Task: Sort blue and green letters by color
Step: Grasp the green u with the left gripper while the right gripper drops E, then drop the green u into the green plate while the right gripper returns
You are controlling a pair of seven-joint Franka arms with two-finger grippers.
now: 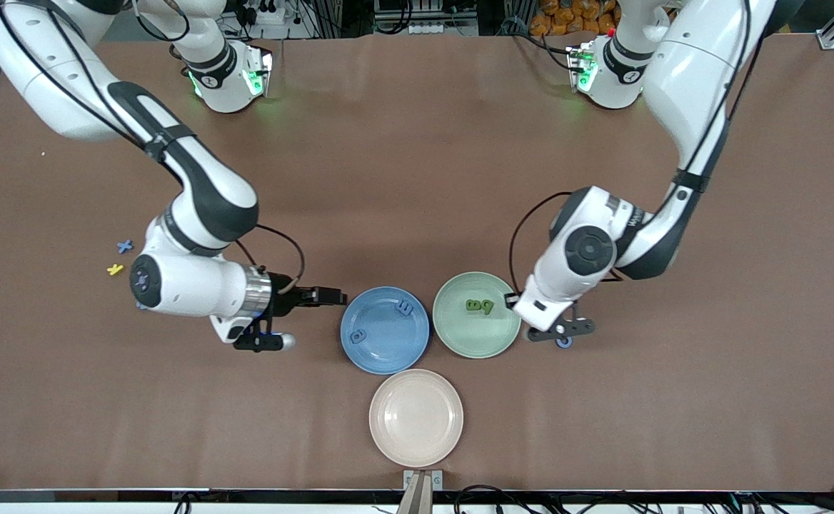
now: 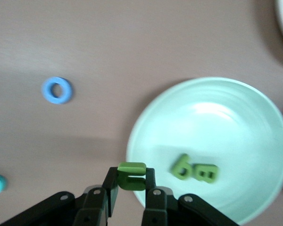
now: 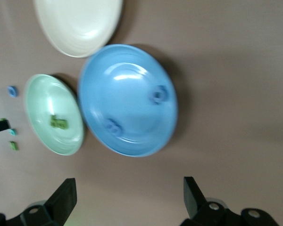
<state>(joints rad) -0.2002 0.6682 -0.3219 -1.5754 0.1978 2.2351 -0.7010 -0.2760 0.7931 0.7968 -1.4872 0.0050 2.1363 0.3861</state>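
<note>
Green letter (image 2: 131, 175): sitting pinched between the fingers of the left gripper (image 2: 131, 188), which is hanging over the table at the 4 o'clock edge of the green plate (image 1: 460, 339). Two more green letters (image 1: 480, 306) are lying in that plate, touching each other.

Blue plate (image 1: 385, 353): holding two blue letters, one (image 1: 404, 308) near its 1 o'clock rim, one (image 1: 358, 336) near 8 o'clock. The right gripper (image 3: 127, 197) is hovering over bare table at this plate's 9 o'clock, jaws spread wide and holding nothing.

Loose stock: a blue ring-shaped letter (image 2: 57, 90) is lying on the table just beside the left gripper; a blue cross-shaped letter (image 1: 125, 246) is lying toward the right arm's end, with a yellow letter (image 1: 115, 269) near it.

Cream plate (image 1: 415, 417): standing at 6 o'clock of the other two, nothing in it.

Handling note: the pieces are looking light, rigid and smooth, likely to skid or tip; pinching across flat opposite sides, low and centred, is seeming safest.
</note>
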